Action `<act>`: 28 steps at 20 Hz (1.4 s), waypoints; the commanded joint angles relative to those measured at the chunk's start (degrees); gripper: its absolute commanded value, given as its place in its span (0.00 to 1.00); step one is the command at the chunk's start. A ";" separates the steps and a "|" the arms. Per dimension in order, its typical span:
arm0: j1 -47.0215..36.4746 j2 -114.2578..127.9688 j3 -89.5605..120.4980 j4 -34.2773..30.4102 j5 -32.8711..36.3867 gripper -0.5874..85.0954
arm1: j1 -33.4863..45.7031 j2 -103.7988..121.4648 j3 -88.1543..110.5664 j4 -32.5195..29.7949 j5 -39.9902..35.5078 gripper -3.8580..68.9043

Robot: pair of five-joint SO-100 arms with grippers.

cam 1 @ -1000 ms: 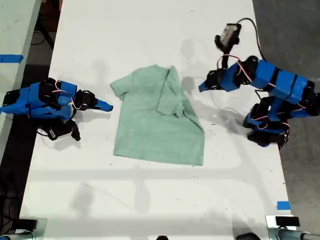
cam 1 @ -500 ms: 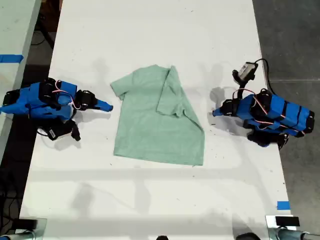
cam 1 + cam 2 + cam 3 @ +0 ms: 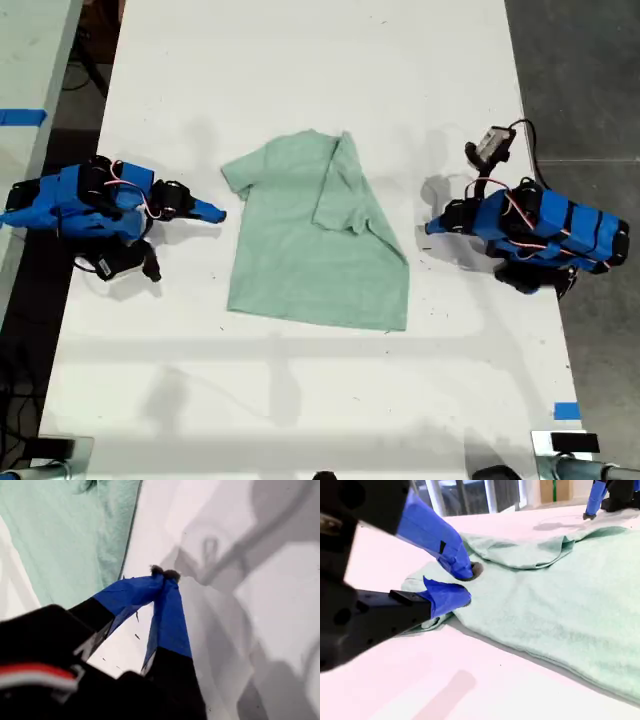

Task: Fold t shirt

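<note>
**Exterior view: mint shirt lies between two empty hands**

Exterior view shows the small pale mint-green cloth t-shirt (image 3: 310, 250) lying near the middle of the white counter (image 3: 300, 400), neck away from the camera. The sleeve and side on that view's right are already folded in over the body. The sleeve on that view's left lies spread out.

The cloth looks light, soft and limp. It would likely sag and drag if lifted by one point, and a layer could slip off a fold. A pinch at a hem or sleeve edge, taking a single layer, seems the soundest hold. The unfolded sleeve is the obvious place.

The second hand (image 3: 218, 212), at the exterior view's left, sits low beside that sleeve, near the shirt's edge. In its wrist view its blue jaws stand slightly apart with nothing between them.

The first hand (image 3: 430, 228), at the exterior view's right, has its jaws pressed together and empty. It rests over bare counter just beside the folded edge.
</note>
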State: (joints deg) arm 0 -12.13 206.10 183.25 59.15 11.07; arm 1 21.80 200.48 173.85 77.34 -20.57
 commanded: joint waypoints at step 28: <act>-0.44 0.35 0.44 0.18 0.26 0.05 | -2.29 0.53 1.93 0.62 2.37 0.03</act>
State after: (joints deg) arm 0 -12.13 206.10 183.25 59.15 11.07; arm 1 20.13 200.57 173.85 77.34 -18.72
